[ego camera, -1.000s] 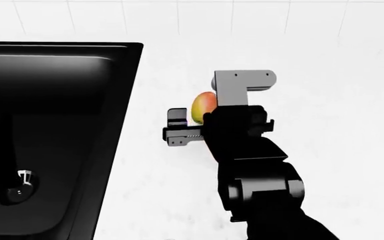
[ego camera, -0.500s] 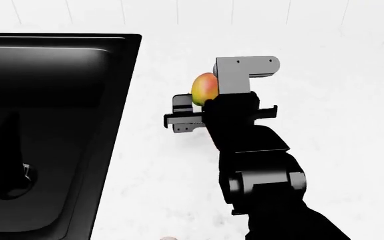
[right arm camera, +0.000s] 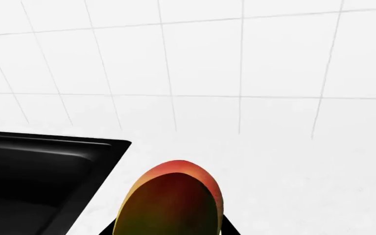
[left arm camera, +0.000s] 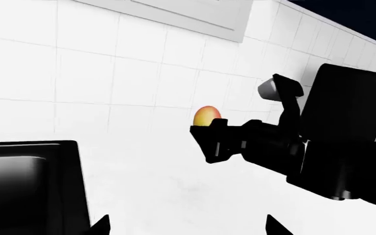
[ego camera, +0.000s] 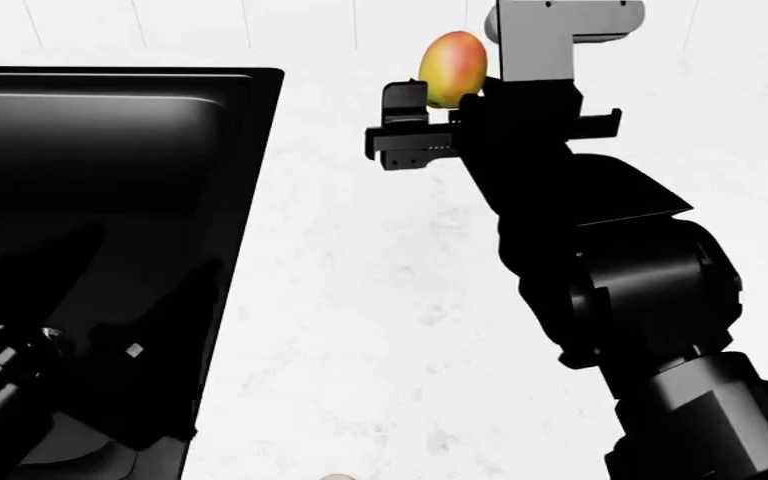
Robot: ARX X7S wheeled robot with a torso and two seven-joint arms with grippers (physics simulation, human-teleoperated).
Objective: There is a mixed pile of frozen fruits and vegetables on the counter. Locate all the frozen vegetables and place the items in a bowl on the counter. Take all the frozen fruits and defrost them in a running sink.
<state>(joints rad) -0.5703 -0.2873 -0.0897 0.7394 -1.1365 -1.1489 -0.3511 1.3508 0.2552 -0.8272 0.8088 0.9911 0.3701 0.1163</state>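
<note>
The frozen fruit, a small mango [ego camera: 451,62] [left arm camera: 206,116] [right arm camera: 172,203] of yellow-green blushing red, is held clear above the white counter [ego camera: 357,330] with my right gripper [ego camera: 454,98] [right arm camera: 172,231] shut on it, close to the tiled back wall. The black sink [ego camera: 104,150] [left arm camera: 25,181] [right arm camera: 31,171] lies to the left of it. My left gripper [left arm camera: 186,227] is open with nothing between its fingertips, and its arm [ego camera: 11,380] reaches over the sink's near part. The frozen vegetables and the bowl are out of view.
A white tiled wall [right arm camera: 201,58] stands behind the counter. The sink's rim [ego camera: 267,130] runs just left of the held mango. My bulky right arm [ego camera: 624,290] covers the counter's right side.
My right gripper has risen with the mango and carried it toward the back wall. My left arm has come into the head view over the sink.
</note>
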